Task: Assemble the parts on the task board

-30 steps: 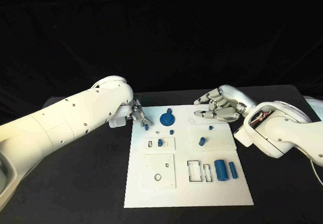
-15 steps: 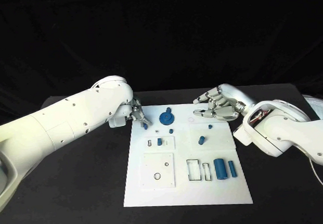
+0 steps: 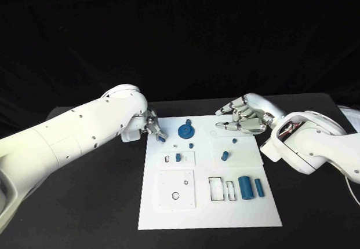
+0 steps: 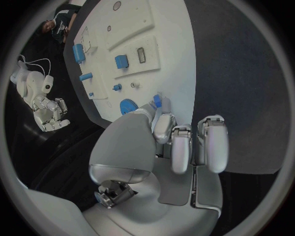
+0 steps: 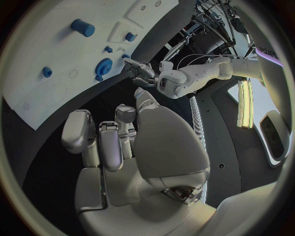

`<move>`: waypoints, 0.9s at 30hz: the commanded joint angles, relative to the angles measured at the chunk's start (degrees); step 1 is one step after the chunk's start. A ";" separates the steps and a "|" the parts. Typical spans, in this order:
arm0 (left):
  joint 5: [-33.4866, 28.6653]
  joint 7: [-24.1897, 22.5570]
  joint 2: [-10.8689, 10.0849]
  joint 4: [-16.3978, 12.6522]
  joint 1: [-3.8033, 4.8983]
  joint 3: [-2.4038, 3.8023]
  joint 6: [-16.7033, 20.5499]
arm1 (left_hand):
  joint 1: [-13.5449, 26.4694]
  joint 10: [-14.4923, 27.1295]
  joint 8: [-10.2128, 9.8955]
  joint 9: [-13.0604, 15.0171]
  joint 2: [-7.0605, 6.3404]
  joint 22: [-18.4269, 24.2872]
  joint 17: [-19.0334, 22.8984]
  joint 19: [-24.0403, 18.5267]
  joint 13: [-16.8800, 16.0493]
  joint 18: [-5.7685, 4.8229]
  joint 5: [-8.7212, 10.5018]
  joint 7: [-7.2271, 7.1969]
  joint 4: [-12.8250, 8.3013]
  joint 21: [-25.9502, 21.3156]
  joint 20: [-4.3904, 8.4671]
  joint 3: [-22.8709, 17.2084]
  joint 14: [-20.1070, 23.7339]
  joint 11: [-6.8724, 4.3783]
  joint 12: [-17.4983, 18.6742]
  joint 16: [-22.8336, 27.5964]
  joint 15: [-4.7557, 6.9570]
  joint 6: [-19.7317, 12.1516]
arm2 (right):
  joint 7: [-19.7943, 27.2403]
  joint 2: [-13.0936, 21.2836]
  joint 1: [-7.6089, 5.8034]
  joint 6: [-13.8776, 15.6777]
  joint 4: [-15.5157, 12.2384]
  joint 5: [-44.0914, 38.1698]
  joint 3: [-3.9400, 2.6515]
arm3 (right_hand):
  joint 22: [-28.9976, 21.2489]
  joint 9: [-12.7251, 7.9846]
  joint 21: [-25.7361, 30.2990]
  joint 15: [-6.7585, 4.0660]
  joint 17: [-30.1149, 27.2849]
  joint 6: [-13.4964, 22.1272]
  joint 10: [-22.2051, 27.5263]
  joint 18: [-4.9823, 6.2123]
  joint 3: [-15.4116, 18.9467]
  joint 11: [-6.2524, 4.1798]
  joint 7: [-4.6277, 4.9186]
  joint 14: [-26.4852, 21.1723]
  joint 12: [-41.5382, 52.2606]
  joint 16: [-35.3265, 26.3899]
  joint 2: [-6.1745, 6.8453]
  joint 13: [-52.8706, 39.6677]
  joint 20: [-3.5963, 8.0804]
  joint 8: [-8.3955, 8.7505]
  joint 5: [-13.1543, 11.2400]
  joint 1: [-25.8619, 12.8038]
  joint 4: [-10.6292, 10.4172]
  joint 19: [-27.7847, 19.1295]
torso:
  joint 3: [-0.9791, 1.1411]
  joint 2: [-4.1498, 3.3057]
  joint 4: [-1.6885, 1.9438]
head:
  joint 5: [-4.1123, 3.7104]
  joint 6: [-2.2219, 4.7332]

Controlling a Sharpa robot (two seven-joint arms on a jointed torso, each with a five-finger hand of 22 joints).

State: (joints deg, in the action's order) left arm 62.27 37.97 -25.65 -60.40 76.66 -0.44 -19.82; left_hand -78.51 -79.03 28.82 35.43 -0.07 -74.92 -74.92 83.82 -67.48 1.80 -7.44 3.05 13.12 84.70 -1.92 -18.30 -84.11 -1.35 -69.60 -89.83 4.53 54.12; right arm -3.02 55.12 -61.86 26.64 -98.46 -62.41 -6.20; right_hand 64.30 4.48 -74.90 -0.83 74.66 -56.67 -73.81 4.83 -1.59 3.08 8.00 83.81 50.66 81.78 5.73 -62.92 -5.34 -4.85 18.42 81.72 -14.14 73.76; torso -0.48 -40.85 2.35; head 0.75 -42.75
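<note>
Head view: two hands, one task board.

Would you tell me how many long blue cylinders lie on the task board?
2. The thicker cylinder and the thinner cylinder lie side by side on the task board, toward its near right corner; none looks hidden.

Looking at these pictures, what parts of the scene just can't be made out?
- Head view: the left hand grips a small blue part; its fingers hide the part's shape.
- Head view: the shallow recesses of the task board are too small to read.
- Right wrist view: the right hand blocks the table under it.
</note>
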 commanded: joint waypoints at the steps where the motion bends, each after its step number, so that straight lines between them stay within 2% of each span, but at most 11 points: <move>1: -3.62 -1.33 -0.84 -1.35 0.01 0.02 2.90 | 1.85 -0.25 0.34 1.49 -2.25 -9.78 -15.08 2.42 -0.18 -0.03 -0.14 -0.13 -6.91 -0.16 -0.01 -9.17 -5.89 0.05 0.28 -0.17 -0.20 0.20 | 0.32 -0.01 0.04 -0.72 0.02 -0.29 0.00 | -0.05 -0.08 0.20 -0.37 -0.05 -0.31 0.22 0.77 0.36 -0.13 0.06 2.96 -0.14 -0.17 -0.41 0.08 0.20 0.19 0.17 -0.37 -0.10 -0.31 | 0.02 0.03 0.00 | -0.06 -0.06; 5: -5.41 -1.84 -3.04 -4.60 0.02 0.02 4.75 | 2.90 -0.37 0.75 2.07 -3.42 -9.91 -15.08 2.49 -0.10 -0.06 -0.13 -0.21 -7.71 -0.11 -0.01 -11.97 -5.89 0.04 0.29 -0.17 -0.17 0.21 | 0.30 0.06 0.04 -0.74 0.07 -0.28 0.00 | -0.05 -0.08 0.20 -0.37 -0.05 -0.31 0.22 0.77 0.36 -0.13 0.06 2.96 -0.14 -0.17 -0.41 0.08 0.20 0.19 0.17 -0.37 -0.10 -0.31 | 0.07 0.09 0.10 | -0.04 -0.05; 12: -6.30 -3.11 -7.39 -11.86 0.00 -0.02 8.52 | 3.46 -0.61 1.04 2.42 -4.36 -10.00 -15.08 2.55 -0.21 -0.08 -0.07 -0.31 -8.25 -0.07 0.04 -13.32 -5.89 -0.05 0.12 -0.17 -0.14 0.38 | 0.28 0.14 0.04 -0.77 0.08 -0.22 0.00 | -0.08 -0.08 0.25 -0.37 -0.17 -0.35 0.14 0.77 0.42 -0.14 0.06 2.89 0.02 -0.31 -0.48 0.02 0.21 0.19 0.23 -0.34 -0.09 -0.28 | 0.11 0.10 0.27 | 0.05 -0.07; 14: -5.73 -3.47 -8.32 -13.57 -0.14 -0.03 9.32 | 3.52 -0.62 1.08 2.48 -4.56 -10.02 -15.08 2.56 -0.15 -0.08 -0.05 -0.33 -8.37 -0.06 0.05 -13.55 -5.89 -0.07 0.16 -0.17 -0.13 0.41 | 0.29 0.14 0.04 -0.79 0.09 -0.20 0.00 | -0.08 -0.08 0.25 -0.37 -0.17 -0.35 0.14 0.77 0.42 -0.14 0.06 2.89 0.02 -0.31 -0.48 0.02 0.21 0.19 0.23 -0.34 -0.09 -0.28 | 0.04 0.05 0.20 | 0.14 -0.04; 19: -2.71 -4.57 -11.05 -18.58 -1.25 -0.07 11.51 | 3.65 -0.77 1.18 2.63 -5.39 -10.17 -15.08 2.66 -0.21 -0.13 0.02 -0.40 -8.76 0.07 0.10 -14.17 -5.89 -0.13 0.07 -0.17 -0.09 0.49 | 0.29 0.17 0.04 -0.80 0.10 -0.14 0.01 | -0.08 -0.08 0.25 -0.37 -0.17 -0.35 0.14 0.77 0.42 -0.14 0.06 2.89 0.02 -0.31 -0.48 0.02 0.21 0.19 0.23 -0.34 -0.09 -0.28 | 0.10 0.07 0.25 | 0.23 -0.14; 23: -1.25 -4.95 -12.16 -20.63 -2.01 -0.12 12.44 | 3.63 -0.82 1.18 2.69 -6.01 -10.22 -15.08 2.69 -0.13 -0.14 0.06 -0.43 -9.07 0.10 0.13 -14.58 -5.89 -0.16 0.12 -0.17 -0.07 0.52 | 0.30 0.18 0.05 -0.80 0.10 -0.10 0.01 | -0.09 -0.08 0.26 -0.37 -0.19 -0.36 0.15 0.77 0.45 -0.13 0.06 2.88 0.01 -0.34 -0.50 0.04 0.21 0.19 0.24 -0.37 -0.11 -0.28 | 0.06 0.10 0.34 | 0.36 -0.20; 27: 0.46 -5.02 -12.85 -21.97 -2.88 -0.17 13.06 | 3.57 -0.86 1.15 2.70 -6.57 -10.27 -15.08 2.72 -0.03 -0.15 0.08 -0.45 -9.36 0.13 0.15 -14.89 -5.89 -0.18 0.20 -0.17 -0.06 0.57 | 0.32 0.15 0.07 -0.81 0.12 -0.21 0.02 | -0.09 -0.08 0.26 -0.37 -0.19 -0.36 0.15 0.77 0.45 -0.13 0.06 2.88 0.01 -0.34 -0.50 0.04 0.21 0.19 0.24 -0.37 -0.11 -0.28 | 0.02 0.11 0.27 | 0.48 -0.37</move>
State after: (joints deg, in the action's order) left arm 60.09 34.29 -38.49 -82.01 73.86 -0.61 -8.91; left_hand -75.02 -79.51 29.68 38.08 -6.18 -74.91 -74.91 83.82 -67.58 1.80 -7.43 3.05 10.04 84.70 -1.92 -26.48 -84.10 -1.40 -69.58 -89.82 4.52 54.20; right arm -3.03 55.30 -61.84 26.50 -98.33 -62.35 -6.18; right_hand 64.30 4.49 -74.90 -0.83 74.53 -56.67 -73.81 4.83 -1.43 3.09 8.00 83.81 50.66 81.78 5.50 -62.93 -5.34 -4.85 18.41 81.49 -14.30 73.76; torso -0.41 -40.76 2.64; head 1.15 -43.03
